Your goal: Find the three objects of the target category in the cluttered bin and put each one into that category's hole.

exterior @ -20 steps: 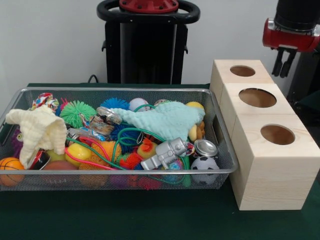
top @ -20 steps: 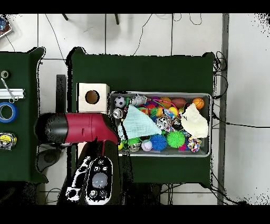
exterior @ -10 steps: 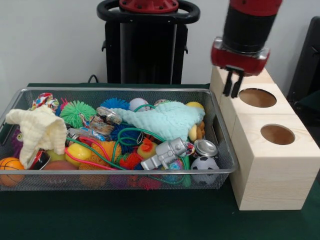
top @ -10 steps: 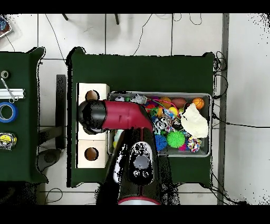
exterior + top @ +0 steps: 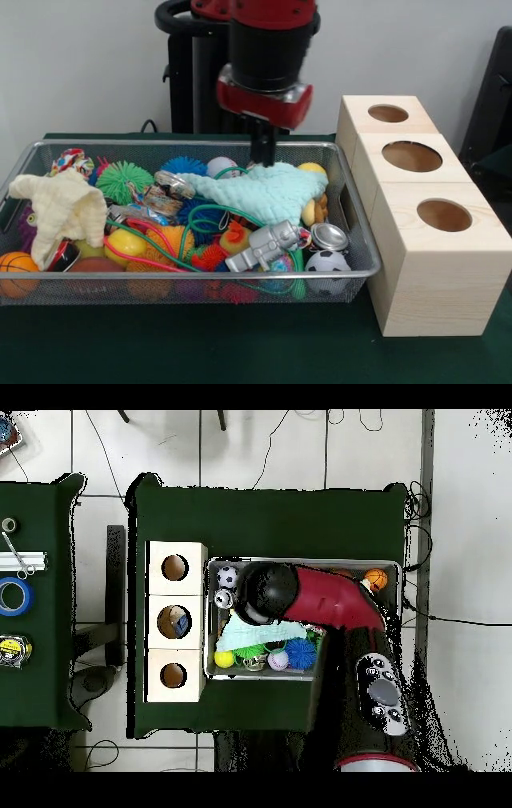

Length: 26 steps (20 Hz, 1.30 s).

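A wire mesh bin holds a heap of toys. Among them are a mint cloth, a cream cloth, a silver toy figure, a small can, a soccer ball, a basketball and spiky balls. My gripper hangs just above the far edge of the mint cloth, holding nothing that I can see. In the overhead view the arm's wrist hides the gripper and much of the bin.
A wooden box with three round holes stands against the bin's right side. In the overhead view its middle hole shows something blue inside. Tools and a tape roll lie on a separate side table.
The arm has swung from over the wooden box across to the bin and come down over the mint cloth. The toys in the bin have not moved.
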Tool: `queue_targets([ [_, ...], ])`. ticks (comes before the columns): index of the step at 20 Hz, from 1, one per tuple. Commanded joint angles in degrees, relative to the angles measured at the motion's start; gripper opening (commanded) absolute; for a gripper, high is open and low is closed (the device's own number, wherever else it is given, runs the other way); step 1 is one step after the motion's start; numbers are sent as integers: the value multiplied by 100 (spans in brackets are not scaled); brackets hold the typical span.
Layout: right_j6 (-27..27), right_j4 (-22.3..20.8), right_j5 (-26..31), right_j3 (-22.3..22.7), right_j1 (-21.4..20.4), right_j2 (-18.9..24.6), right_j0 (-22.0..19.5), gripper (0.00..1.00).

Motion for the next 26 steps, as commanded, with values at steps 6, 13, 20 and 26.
queue_targets([
  [6, -2273, -915, -687, 1718, -889, 1462, -1372, 0],
  [13, -2412, -1224, -1190, 2517, -835, 2265, -2187, 0],
  [20, -1958, -1604, -1478, 2931, -951, 2818, -2560, 0],
  [26, -1718, -1999, -1767, 2861, -760, 3015, -2807, 100],
])
